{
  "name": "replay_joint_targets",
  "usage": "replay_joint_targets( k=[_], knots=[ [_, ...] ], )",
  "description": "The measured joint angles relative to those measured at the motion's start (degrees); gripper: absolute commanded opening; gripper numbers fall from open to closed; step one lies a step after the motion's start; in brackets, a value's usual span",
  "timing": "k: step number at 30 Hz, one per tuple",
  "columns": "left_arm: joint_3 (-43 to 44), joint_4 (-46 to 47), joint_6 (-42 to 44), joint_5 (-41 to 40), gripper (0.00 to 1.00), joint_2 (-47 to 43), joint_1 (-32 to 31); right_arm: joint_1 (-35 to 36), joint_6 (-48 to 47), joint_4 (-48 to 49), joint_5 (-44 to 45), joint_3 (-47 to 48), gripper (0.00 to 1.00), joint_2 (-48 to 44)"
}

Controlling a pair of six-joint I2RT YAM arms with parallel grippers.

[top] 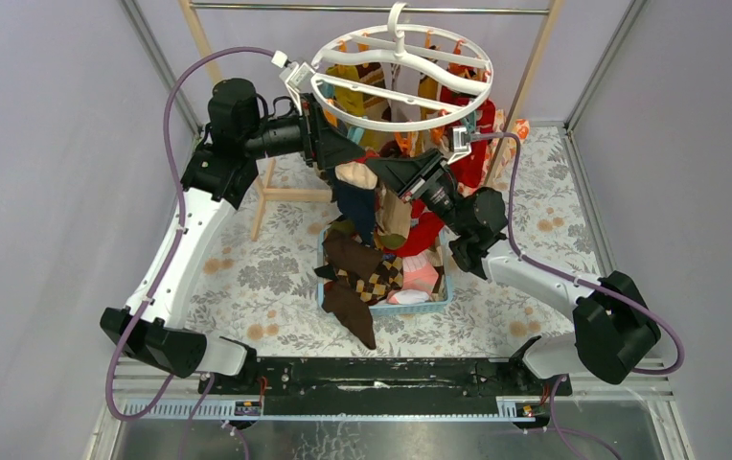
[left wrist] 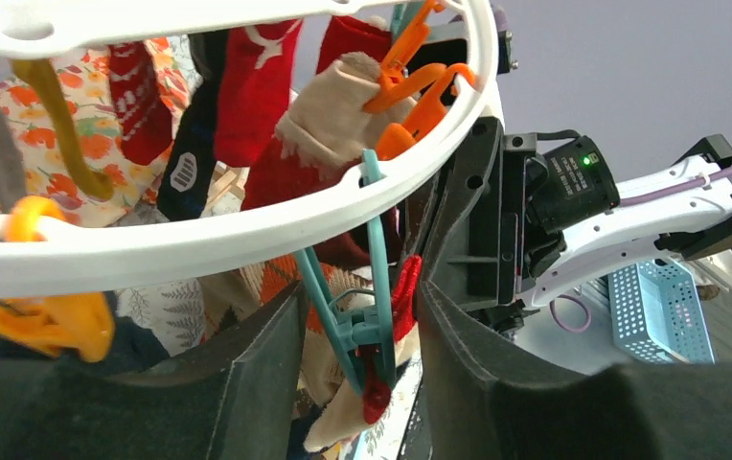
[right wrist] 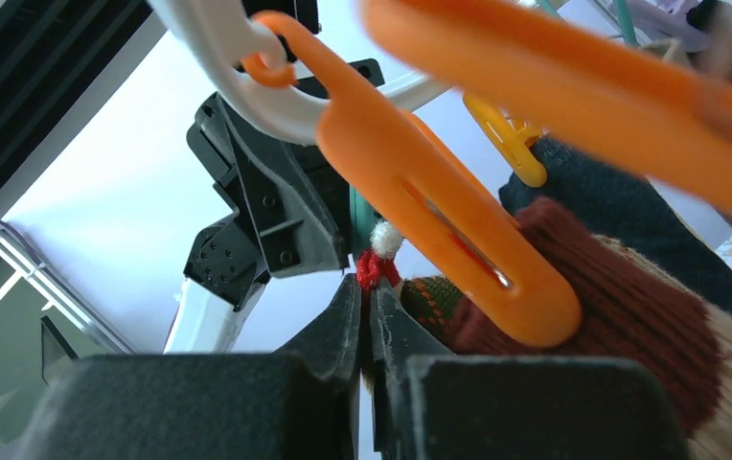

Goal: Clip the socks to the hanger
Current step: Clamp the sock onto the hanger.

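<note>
The white oval hanger (top: 400, 125) hangs at the back with several socks clipped to it. My left gripper (top: 343, 153) is open and straddles a teal clip (left wrist: 374, 331) hanging from the hanger's ring (left wrist: 199, 240). The clip's lower end pinches the red edge (left wrist: 402, 287) of a beige sock (left wrist: 338, 426). My right gripper (right wrist: 366, 287) reaches up from the right and is shut on that same sock's red-and-white edge (right wrist: 378, 264), just below the left gripper. The beige sock also shows in the top view (top: 355, 175) between the two grippers.
A light blue basket (top: 420, 309) under the hanger holds more socks, among them a brown argyle one (top: 372, 278) and a brown one (top: 351, 311) draped over its front. A wooden rack (top: 290, 195) stands behind the left arm. Orange clips (right wrist: 420, 192) dangle close to the right gripper.
</note>
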Motion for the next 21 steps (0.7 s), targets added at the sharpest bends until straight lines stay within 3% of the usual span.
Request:
replay_joint_targets(
  k=[3,12,17,21],
  knots=[
    [0.00,-0.26,0.63,0.15,0.61,-0.13,-0.04,-0.02,-0.13,-0.57,-0.04,0.83,0.20,0.00],
    [0.28,-3.21,3.17,-0.72,0.59,-1.53,-0.04,-0.04,-1.09,-4.96,0.00,1.18,0.66,-0.07],
    [0.28,-3.72,4.13,-2.05,0.55,-1.73,-0.04,-0.04,-3.58,-11.74,1.03,0.68,0.77,-3.10],
    [0.28,-3.80,4.74,-4.39,0.51,-1.73,-0.04,-0.04,-6.84,-18.67,2.89,-0.79,0.80,-9.53]
  ],
)
